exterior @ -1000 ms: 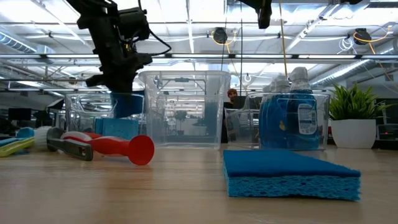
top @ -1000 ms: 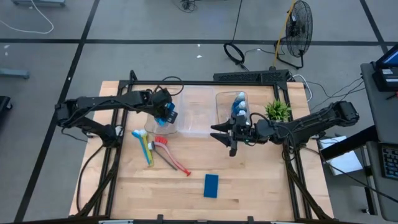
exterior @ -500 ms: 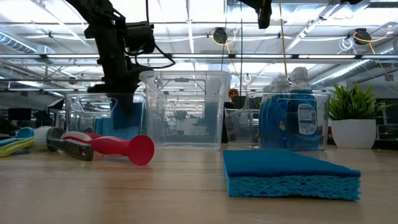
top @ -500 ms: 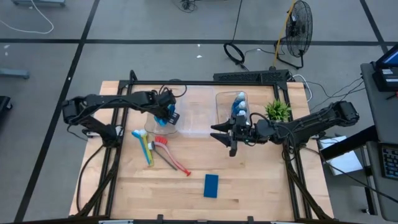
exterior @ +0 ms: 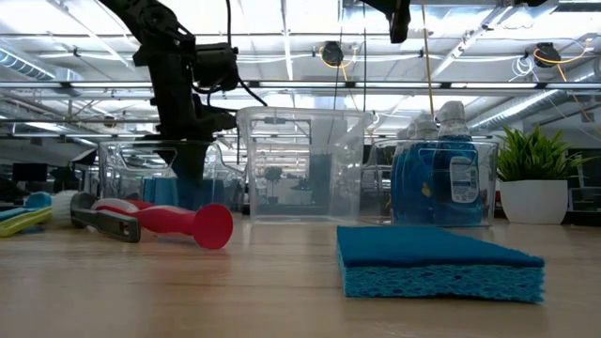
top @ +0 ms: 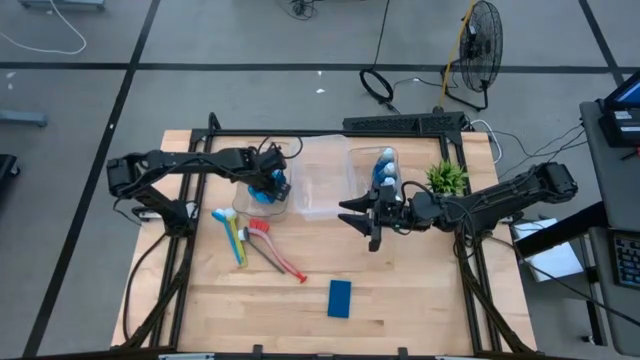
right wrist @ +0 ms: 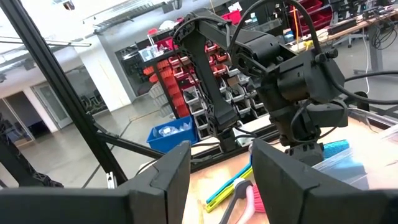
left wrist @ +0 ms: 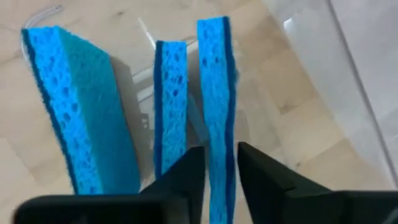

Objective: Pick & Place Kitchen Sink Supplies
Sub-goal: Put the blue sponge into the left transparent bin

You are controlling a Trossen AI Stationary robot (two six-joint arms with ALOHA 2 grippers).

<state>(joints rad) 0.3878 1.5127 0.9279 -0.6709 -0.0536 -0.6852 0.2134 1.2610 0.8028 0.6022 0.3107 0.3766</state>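
Observation:
My left gripper [top: 268, 188] points down into the clear left bin [exterior: 122, 161]. Three blue sponges stand on edge there: two [left wrist: 87, 106] [left wrist: 169, 106] beside the gripper and one [left wrist: 216, 81] between its open fingers [left wrist: 221, 150]. My right gripper [top: 375, 236] hangs open and level above the table's middle, with nothing between its fingers [right wrist: 221, 180]. A fourth sponge [top: 339, 298] lies flat near the front edge. The red brush [top: 278, 252] and the yellow-green and light blue brushes [top: 233, 234] lie on the table at the left. Blue-and-white bottles [exterior: 439, 174] stand in the right bin. My left gripper's fingers come from above and stand on either flat side of the sponge's upper edge [left wrist: 217, 134]. The sponge fills nearly the whole gap, and I cannot tell whether the fingers touch it. It stands on edge in the bin, not squeezed.
A clear middle bin [exterior: 300, 164] stands between the left bin and the bottle bin [top: 372, 178]. A small potted plant [top: 446, 178] is at the far right. Bare wood lies around the flat sponge at the front.
My left gripper has gone down into the left bin with the blue sponge, which hung above the bin's floor and now stands on edge beside the other two. The clear middle bin has slid a little toward the table's right.

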